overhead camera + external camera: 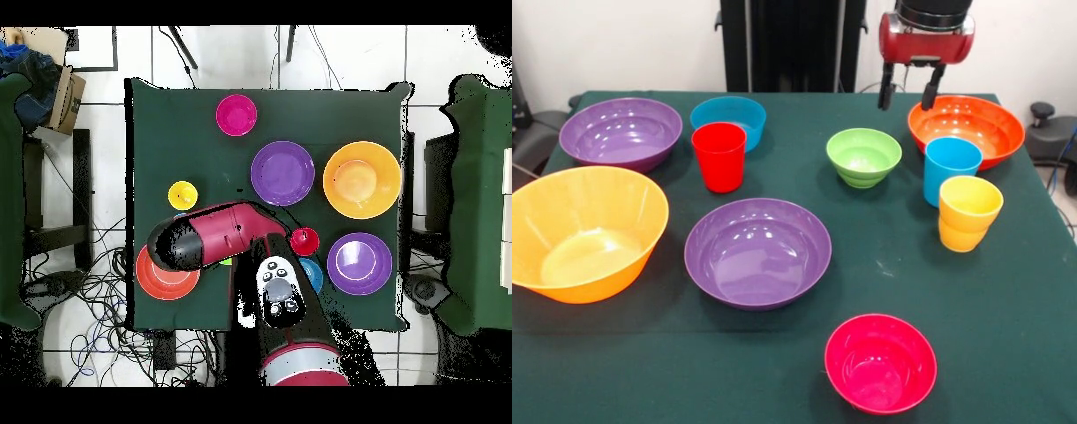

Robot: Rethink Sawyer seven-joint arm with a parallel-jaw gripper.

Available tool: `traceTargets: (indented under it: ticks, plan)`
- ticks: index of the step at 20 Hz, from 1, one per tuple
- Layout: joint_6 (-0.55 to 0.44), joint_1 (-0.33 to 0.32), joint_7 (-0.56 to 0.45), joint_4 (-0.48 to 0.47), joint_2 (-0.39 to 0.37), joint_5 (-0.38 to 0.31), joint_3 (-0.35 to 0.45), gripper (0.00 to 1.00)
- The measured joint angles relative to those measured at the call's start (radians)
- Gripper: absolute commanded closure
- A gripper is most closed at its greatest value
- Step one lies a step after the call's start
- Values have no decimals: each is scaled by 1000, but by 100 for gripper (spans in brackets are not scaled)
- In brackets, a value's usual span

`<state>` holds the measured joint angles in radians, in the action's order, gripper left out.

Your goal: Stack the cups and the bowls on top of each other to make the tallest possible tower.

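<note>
I see the gripper hanging at the far right of the table, fingers spread apart with nothing between them, above the far-left rim of the orange bowl. Nothing is stacked; the yellow cup sits at right, just near of the blue cup. The green bowl stands left of those. The red cup stands touching the blue bowl in view, with one purple bowl far left, a second purple bowl at centre, the yellow-orange bowl near left and the pink bowl nearest.
</note>
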<state>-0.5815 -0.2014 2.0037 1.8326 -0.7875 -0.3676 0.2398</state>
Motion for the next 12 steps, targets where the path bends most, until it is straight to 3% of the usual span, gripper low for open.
traceTargets:
  ticks: [7,12]
  plan:
    - [51,-49,0,7,12,0,-2,0]
    - [61,-47,0,7,30,0,-11,0]
